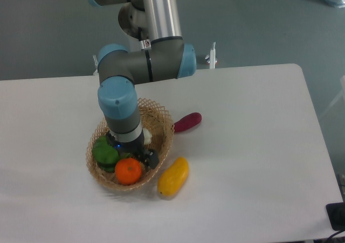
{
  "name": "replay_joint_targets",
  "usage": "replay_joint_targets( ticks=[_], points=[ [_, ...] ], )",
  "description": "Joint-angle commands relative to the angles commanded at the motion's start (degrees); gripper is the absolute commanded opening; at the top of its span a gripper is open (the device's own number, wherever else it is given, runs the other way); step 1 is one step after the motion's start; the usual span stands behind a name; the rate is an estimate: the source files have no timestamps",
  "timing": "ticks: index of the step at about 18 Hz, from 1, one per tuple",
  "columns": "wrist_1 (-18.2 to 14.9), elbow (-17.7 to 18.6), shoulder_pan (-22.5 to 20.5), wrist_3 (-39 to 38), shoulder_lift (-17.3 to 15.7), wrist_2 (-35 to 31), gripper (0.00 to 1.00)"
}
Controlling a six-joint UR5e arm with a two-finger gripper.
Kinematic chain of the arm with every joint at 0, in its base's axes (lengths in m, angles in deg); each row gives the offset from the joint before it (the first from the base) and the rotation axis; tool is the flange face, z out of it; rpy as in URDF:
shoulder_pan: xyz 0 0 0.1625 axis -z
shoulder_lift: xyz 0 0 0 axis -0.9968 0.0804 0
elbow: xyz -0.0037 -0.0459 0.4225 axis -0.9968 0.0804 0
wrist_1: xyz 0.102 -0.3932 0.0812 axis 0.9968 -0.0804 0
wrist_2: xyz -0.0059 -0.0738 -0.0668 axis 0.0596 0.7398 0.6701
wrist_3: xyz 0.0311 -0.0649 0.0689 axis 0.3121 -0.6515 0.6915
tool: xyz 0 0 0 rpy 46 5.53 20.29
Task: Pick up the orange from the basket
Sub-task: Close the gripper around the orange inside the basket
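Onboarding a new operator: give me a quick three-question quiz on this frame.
1. True or false: the orange lies inside the basket.
2. Which fruit lies on the table just right of the basket's front rim: A) the yellow fruit, B) the dark red item, C) the green item?
3. Fill in: the gripper hangs low over the ____.

Key: 1 true. 2 A. 3 basket.

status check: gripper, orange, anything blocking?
Gripper low in woven wicker basket, just above small round orange; jaw state unclear. Orange not lifted. Green item alongside, crowding it.
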State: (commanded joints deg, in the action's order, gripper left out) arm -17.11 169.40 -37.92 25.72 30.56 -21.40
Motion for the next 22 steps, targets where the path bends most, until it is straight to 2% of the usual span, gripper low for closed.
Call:
replay_joint_targets(
  ticks=[5,8,22],
  points=[
    [0.1,0.1,0.6,-0.1,1.2,0.6,1.0],
    [0.3,0.5,0.6,-1.1,1.3,3.2,1.0],
    [0.4,-1.2,0.5,-1.5,3.7,3.2,1.0]
  ],
)
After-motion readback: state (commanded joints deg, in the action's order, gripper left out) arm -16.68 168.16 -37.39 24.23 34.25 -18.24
